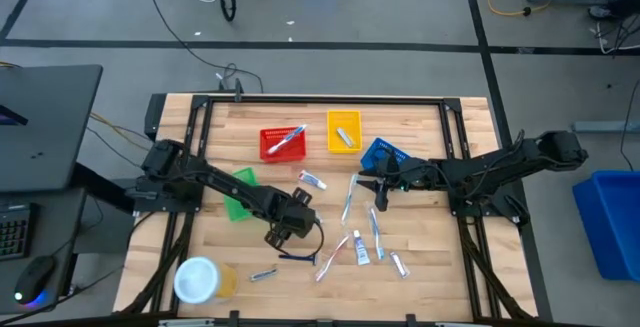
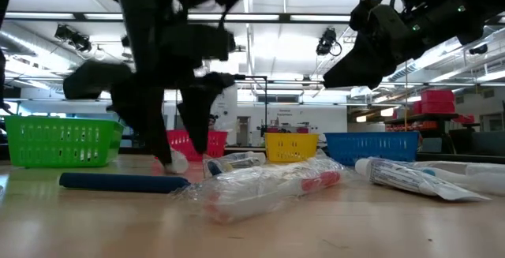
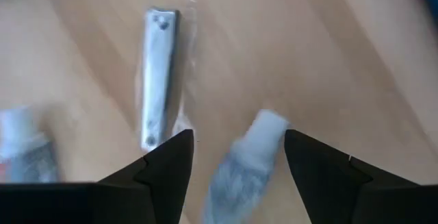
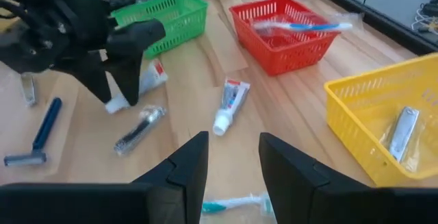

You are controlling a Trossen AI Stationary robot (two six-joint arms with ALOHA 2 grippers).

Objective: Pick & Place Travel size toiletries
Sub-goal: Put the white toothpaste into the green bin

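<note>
Travel size toiletries lie scattered on the wooden table: a white-capped small tube [image 3: 248, 157], a wrapped nail clipper [image 3: 157, 77], a blue razor [image 4: 37, 135], a red-and-white tube [image 4: 229, 104] and toothbrushes [image 1: 349, 199]. My left gripper [image 3: 239, 142] points down, open, with its fingers on either side of the small tube, which lies flat on the table; I see no touch. My right gripper [image 4: 233, 162] hovers open over the table's right half with nothing between its fingers. A toothbrush [image 4: 308, 27] lies in the red basket [image 1: 283, 142] and a nail clipper [image 4: 402, 131] in the yellow basket [image 1: 344, 132].
A green basket [image 1: 240, 192] stands under my left forearm, and a blue basket [image 1: 383, 154] sits beside the right gripper. A white-lidded jar [image 1: 200, 279] stands at the near left corner. More tubes [image 1: 360, 249] lie near the front centre.
</note>
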